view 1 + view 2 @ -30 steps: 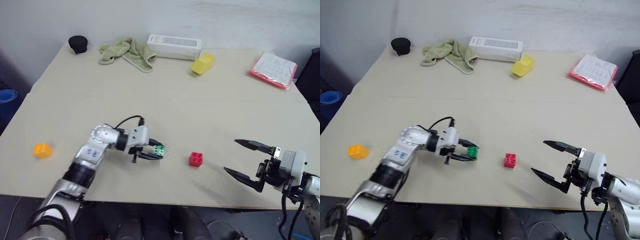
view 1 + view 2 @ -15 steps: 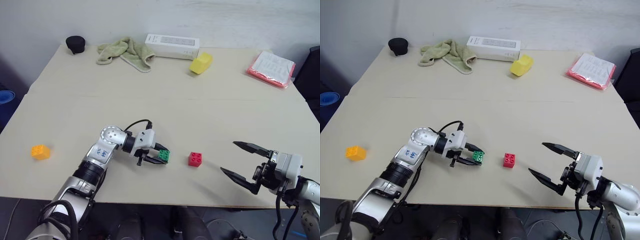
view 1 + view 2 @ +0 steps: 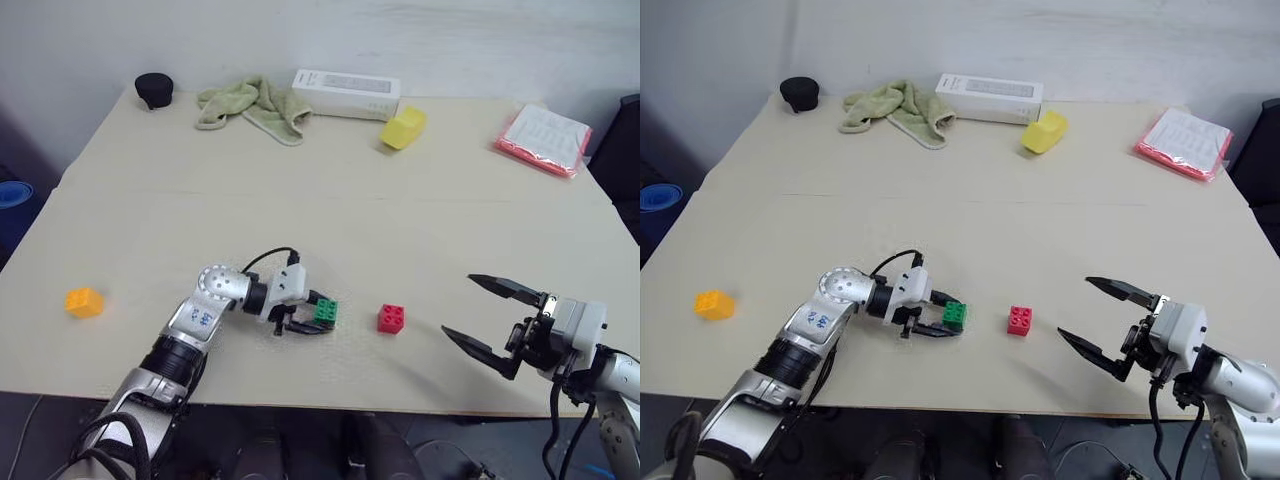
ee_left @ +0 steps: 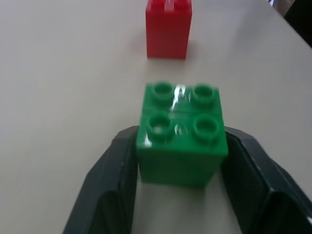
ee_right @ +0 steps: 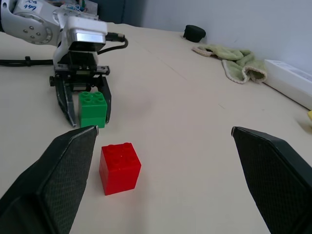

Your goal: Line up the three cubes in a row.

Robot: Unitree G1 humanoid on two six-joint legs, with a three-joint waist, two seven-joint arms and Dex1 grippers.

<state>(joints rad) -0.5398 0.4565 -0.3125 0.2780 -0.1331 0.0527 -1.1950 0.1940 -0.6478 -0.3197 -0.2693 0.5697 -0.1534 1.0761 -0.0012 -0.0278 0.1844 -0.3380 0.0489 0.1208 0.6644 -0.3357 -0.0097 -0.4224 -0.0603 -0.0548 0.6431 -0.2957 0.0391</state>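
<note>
The green cube (image 3: 326, 311) rests on the table (image 3: 300, 200), a short way left of the red cube (image 3: 391, 318). My left gripper (image 3: 318, 318) lies low around the green cube (image 4: 181, 141), its jaws slightly parted and close to both sides. The orange-yellow cube (image 3: 84, 301) sits alone near the table's left edge. My right gripper (image 3: 458, 304) hovers wide open to the right of the red cube (image 5: 119, 168), holding nothing.
Along the far edge lie a black cap (image 3: 154, 88), a green cloth (image 3: 252, 103), a white box (image 3: 346, 93) and a pale yellow block (image 3: 403, 127). A red-edged packet (image 3: 543, 139) lies at the far right. Both grippers are near the table's front edge.
My left gripper has sunk and set the green cube down on the table, and its jaws have loosened. The right gripper has stayed where it was.
</note>
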